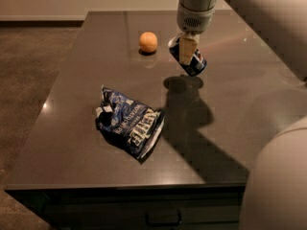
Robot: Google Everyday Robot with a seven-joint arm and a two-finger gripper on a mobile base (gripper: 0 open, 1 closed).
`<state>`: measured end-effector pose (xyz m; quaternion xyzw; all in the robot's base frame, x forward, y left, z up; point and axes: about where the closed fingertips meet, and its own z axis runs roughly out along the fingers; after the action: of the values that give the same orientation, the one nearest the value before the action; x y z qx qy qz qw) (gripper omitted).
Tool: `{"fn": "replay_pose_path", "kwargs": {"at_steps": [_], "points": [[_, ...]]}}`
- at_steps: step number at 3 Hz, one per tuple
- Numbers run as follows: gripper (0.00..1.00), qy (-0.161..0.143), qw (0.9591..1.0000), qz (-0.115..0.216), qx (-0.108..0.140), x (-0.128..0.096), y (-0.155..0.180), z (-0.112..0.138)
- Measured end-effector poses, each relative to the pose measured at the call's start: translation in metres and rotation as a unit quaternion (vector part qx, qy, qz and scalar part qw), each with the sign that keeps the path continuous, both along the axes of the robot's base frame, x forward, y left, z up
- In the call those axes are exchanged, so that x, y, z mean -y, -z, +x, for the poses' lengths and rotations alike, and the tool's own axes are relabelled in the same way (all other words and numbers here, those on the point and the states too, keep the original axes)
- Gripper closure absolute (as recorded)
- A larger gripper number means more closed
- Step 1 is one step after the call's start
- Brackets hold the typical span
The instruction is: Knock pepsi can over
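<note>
The dark desk spread out beneath the jaws, and the pale arm hung above them, ending in the gripper over the far middle of the desk. A crumpled blue chip bag lay well below and left of the jaws, toward the near edge. The jaws were opening around the pepsi can, which hung tilted off the desk above its own shadow, with an orange resting near their left.
</note>
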<state>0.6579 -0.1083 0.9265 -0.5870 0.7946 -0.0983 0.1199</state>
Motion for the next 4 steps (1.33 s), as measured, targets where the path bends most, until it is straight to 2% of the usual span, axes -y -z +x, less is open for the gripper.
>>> {"fn": "replay_pose_path", "kwargs": {"at_steps": [2, 3, 4], "points": [[0.35, -0.039, 0.9985, -0.022, -0.031, -0.005, 0.012, -0.005], [0.12, -0.051, 0.9976, -0.026, -0.039, -0.006, 0.016, -0.007], [0.00, -0.066, 0.9963, -0.024, -0.049, -0.010, 0.022, -0.009]]}}
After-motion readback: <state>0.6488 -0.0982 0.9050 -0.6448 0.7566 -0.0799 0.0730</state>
